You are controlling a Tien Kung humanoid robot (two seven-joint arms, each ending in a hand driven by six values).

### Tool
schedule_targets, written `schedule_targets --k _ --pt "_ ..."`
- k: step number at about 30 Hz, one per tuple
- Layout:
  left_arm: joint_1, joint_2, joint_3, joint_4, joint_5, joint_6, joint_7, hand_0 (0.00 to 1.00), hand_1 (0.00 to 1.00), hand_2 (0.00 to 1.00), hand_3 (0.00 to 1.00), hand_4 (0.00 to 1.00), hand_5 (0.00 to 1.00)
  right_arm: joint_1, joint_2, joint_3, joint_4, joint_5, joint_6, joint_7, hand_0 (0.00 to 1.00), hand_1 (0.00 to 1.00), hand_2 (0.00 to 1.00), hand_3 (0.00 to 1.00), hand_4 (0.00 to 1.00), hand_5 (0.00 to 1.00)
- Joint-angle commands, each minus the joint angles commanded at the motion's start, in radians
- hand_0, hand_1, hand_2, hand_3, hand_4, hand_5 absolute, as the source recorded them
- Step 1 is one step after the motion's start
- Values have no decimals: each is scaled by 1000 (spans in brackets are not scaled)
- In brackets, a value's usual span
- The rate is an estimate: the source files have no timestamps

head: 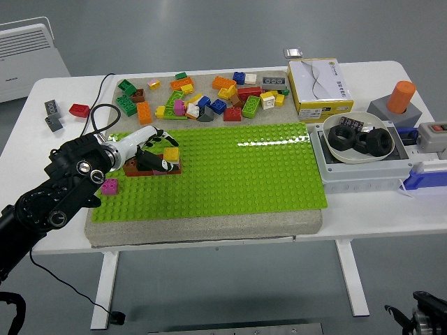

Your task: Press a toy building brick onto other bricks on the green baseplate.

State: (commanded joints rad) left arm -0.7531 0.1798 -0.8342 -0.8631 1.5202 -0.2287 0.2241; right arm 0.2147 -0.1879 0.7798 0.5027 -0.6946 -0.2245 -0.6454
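The left hand (155,148) reaches in from the left over the near-left part of the green baseplate (230,174), its fingers open around a yellow brick (171,155) that sits on a low row of brown and red bricks (150,167) already stuck to the plate. Whether the fingers actually touch the yellow brick I cannot tell, since the dark fingertips cover its left side; they look spread well apart. The right hand is partly in view at the bottom right. The brick is small, hard plastic: light, stiff, smooth-sided and a little slippery, and not fragile, so it should stand a firm push. Studs give grip only once they line up with the sockets below, so I judge the load is best put straight down on the brick's flat top, over its middle, with fingers clear of the edges; a push from one side would likely tilt it or pop one end up. If it must be lifted again, the two long side faces are the place to pinch. A pink brick (110,186) stands alone on the plate just nearer the robot, close under the forearm. A loose pile (202,98) of mixed bricks lies beyond the plate's far edge.
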Motion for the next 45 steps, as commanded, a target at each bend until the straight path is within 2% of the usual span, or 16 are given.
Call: schedule_targets --k 5,6,11,12,17,18,21,23,24,25,30,32,45 --pt "4 5 -10 -27 12 20 -23 940 975 972 726 896 144 -2 1 3 -1 -3 -1 0 595 588 639 796 979 998" --pt "5 6 -16 -39 16 33 -37 939 980 998 862 917 145 -3 1 3 -1 -4 -1 0 595 587 639 796 979 998" --pt "22 17 -59 -119 72 81 -70 939 980 998 862 917 145 -5 3 12 -2 -17 2 0 595 587 639 796 979 998" --pt "33 24 -72 -141 92 86 -64 952 983 998 831 949 220 -5 3 14 -2 -21 3 0 595 587 639 796 979 998" --pt "115 78 -136 -273 230 95 18 952 983 998 831 949 220 -7 4 13 -7 -20 6 0 595 587 639 796 979 998" --pt "130 87 -141 -297 257 96 33 998 988 985 689 974 484 -7 3 12 -8 -19 6 0 595 586 639 795 979 998" --pt "171 109 -135 -379 354 108 81 998 988 985 689 974 484 -6 4 13 -10 -20 9 0 595 586 639 795 979 998" --pt "182 108 -120 -420 409 122 92 998 988 985 689 974 484 -4 5 19 -9 -30 11 0 595 586 639 795 979 998" --pt "188 106 -113 -437 437 129 95 998 990 988 661 941 536 -3 5 22 -8 -35 12 0 595 586 639 795 978 998" --pt "194 103 -105 -448 465 134 99 998 990 988 661 941 536 -3 6 24 -8 -38 12 0 595 586 639 795 978 998" --pt "226 97 -79 -485 565 141 111 998 987 987 653 933 529 -6 4 24 -8 -40 13 0 595 585 640 799 978 998" --pt "235 96 -75 -494 576 139 115 998 987 987 653 933 529 -7 3 22 -9 -35 12 0 595 585 640 799 978 998" --pt "246 84 -55 -459 558 129 116 998 993 990 655 941 534 -9 3 15 -11 -24 10 0 595 585 641 797 977 998"
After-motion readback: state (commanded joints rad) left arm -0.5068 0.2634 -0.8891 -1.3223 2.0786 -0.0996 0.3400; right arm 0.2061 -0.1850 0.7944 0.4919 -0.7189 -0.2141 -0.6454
